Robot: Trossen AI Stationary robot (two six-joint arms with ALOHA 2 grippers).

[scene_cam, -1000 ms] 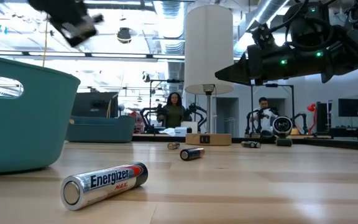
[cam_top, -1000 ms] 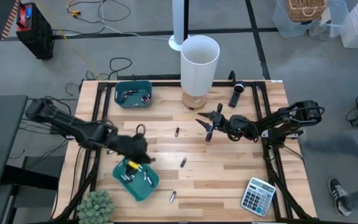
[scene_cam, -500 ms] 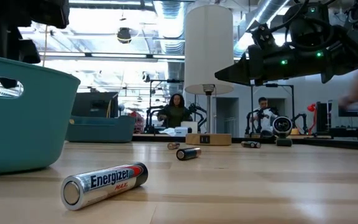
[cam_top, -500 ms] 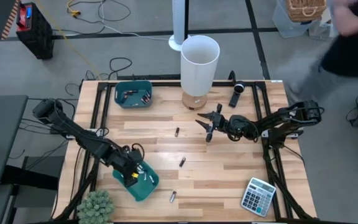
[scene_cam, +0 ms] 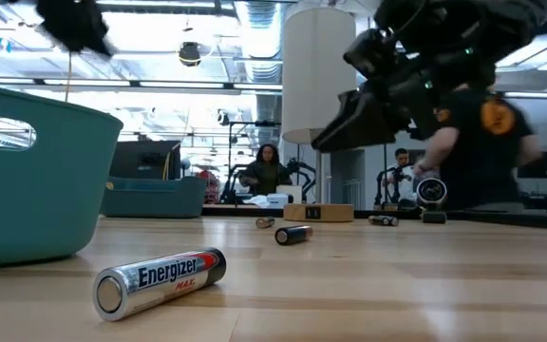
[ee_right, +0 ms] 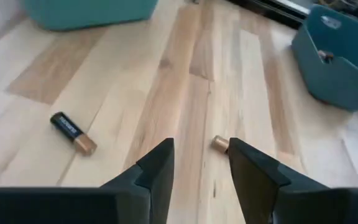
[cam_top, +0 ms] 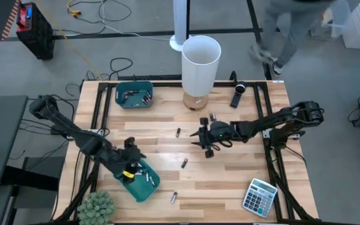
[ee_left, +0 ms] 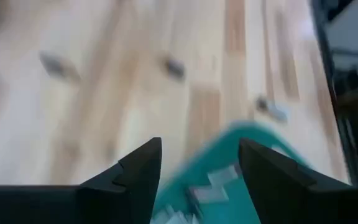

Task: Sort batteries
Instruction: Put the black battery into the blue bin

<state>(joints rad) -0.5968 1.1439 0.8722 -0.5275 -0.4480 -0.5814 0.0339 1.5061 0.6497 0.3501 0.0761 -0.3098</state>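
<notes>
Sorting partly done: cells fill both teal bins (cam_top: 134,94), four batteries (cam_top: 184,162) remain mid-frame; my left gripper (cam_top: 130,152) and right gripper (cam_top: 203,139) gape empty.

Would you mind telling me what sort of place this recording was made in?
Most likely a robotics lab or workshop. The wooden table sits inside a black frame carrying two arms, cables trail over a grey floor, and the low view shows further robot arms at benches behind, under exposed ceiling ducts.
</notes>
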